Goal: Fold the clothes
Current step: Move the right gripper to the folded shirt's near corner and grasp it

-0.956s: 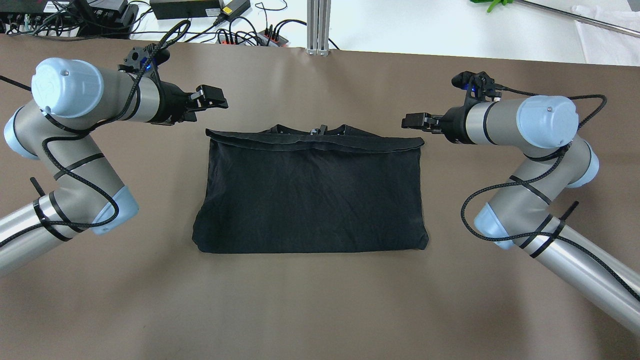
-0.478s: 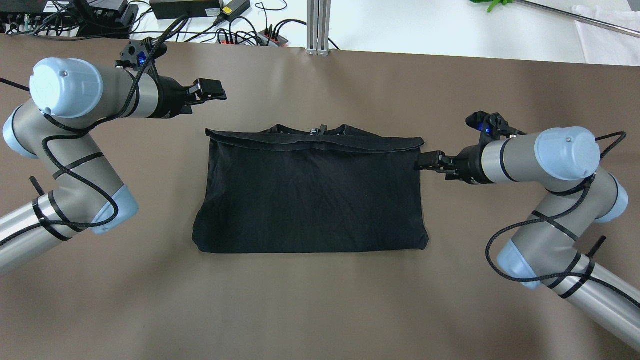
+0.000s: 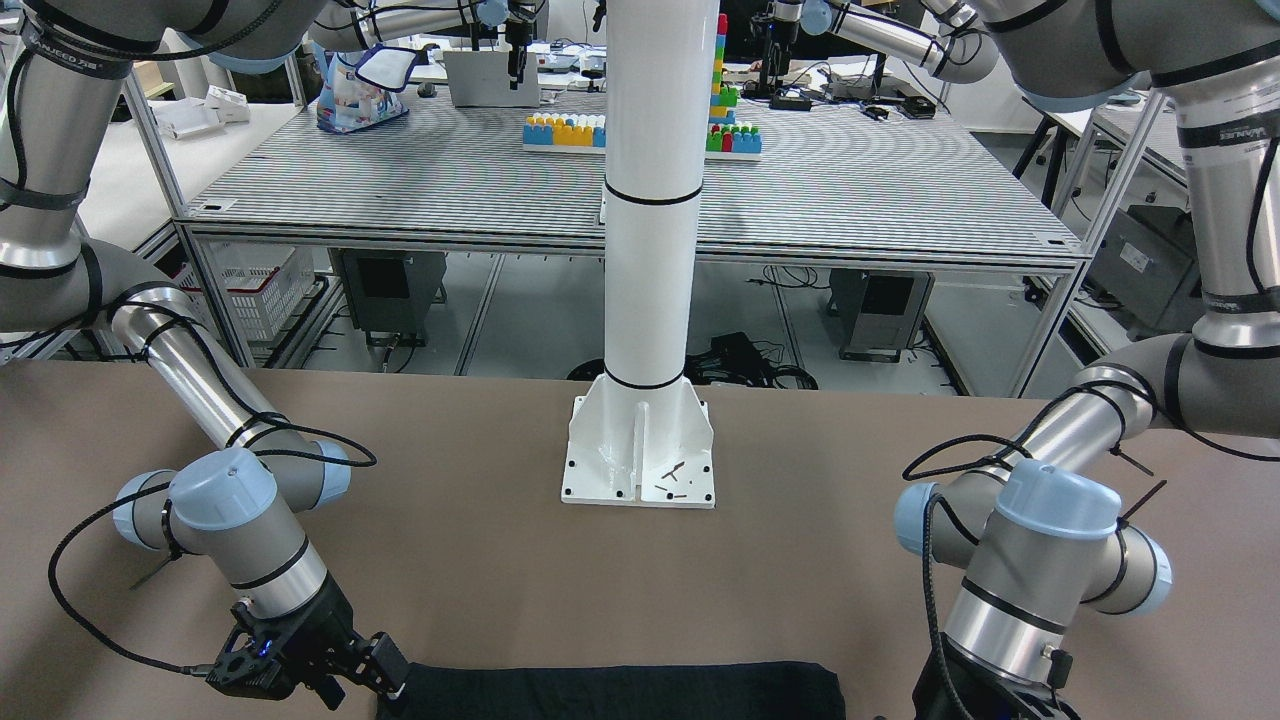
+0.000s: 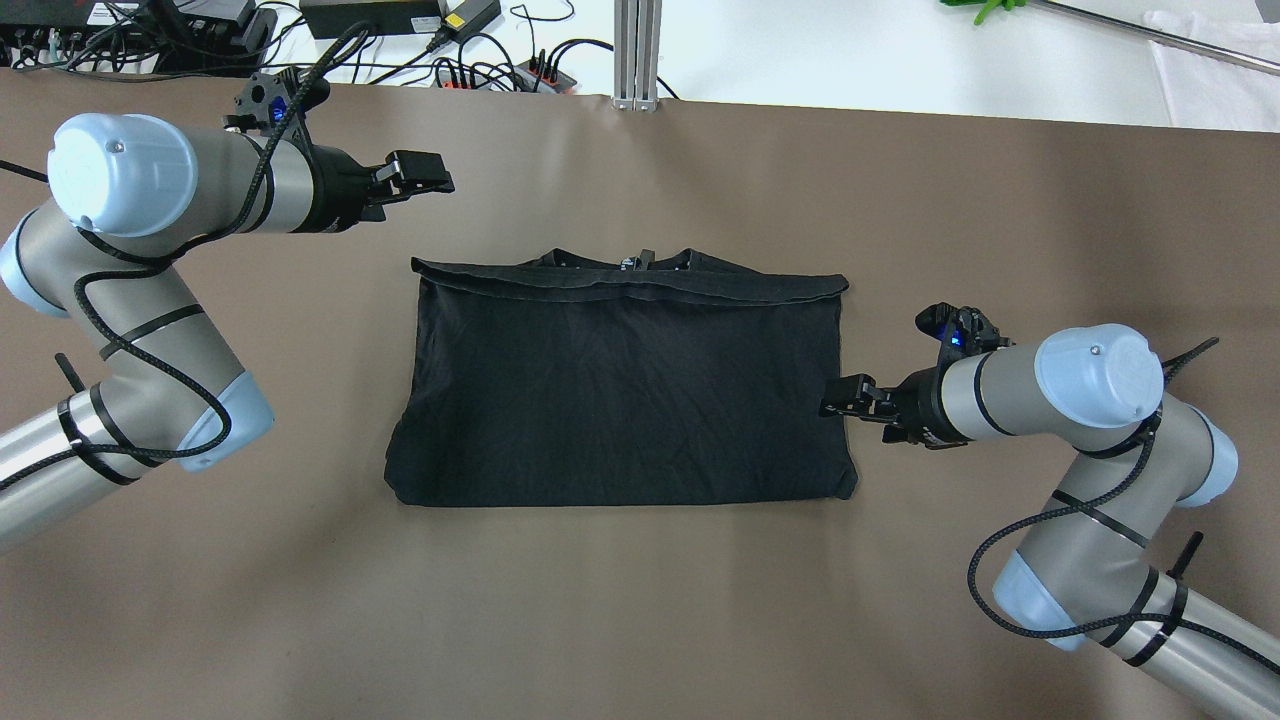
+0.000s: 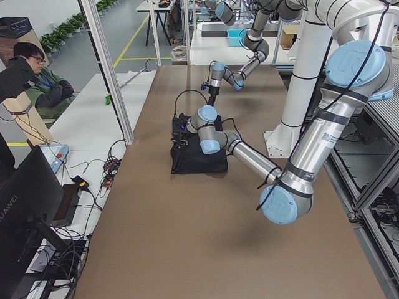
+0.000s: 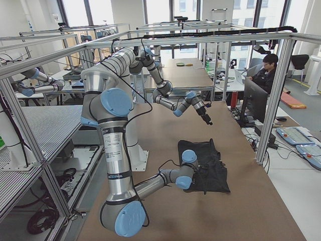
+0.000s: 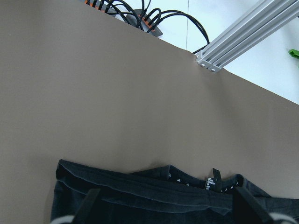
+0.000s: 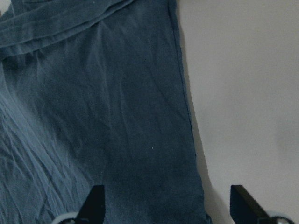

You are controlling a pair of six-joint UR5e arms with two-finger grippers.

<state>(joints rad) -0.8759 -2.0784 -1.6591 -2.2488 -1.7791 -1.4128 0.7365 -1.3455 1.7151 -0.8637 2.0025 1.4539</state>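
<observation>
The clothes (image 4: 620, 390) are one black garment, folded into a flat rectangle in the middle of the brown table, collar and white label (image 7: 210, 182) at the far edge. My right gripper (image 4: 838, 400) is open, low at the garment's right edge. In the right wrist view one finger (image 8: 96, 203) is over the fabric (image 8: 93, 116) and the other over bare table. My left gripper (image 4: 425, 175) is open and holds nothing, hovering beyond the garment's far left corner. Its wrist view looks down on the collar edge (image 7: 154, 196).
Cables and power strips (image 4: 480, 70) lie past the table's far edge beside an aluminium post (image 4: 637, 50). A white pillar base (image 3: 640, 450) stands on the table at the robot's side. A person (image 5: 37, 75) sits at a desk off the table's far side.
My right gripper has come back toward the robot along the garment's right edge, from the far corner to below the middle. The left gripper drifted slightly farther away. The garment has not moved.
</observation>
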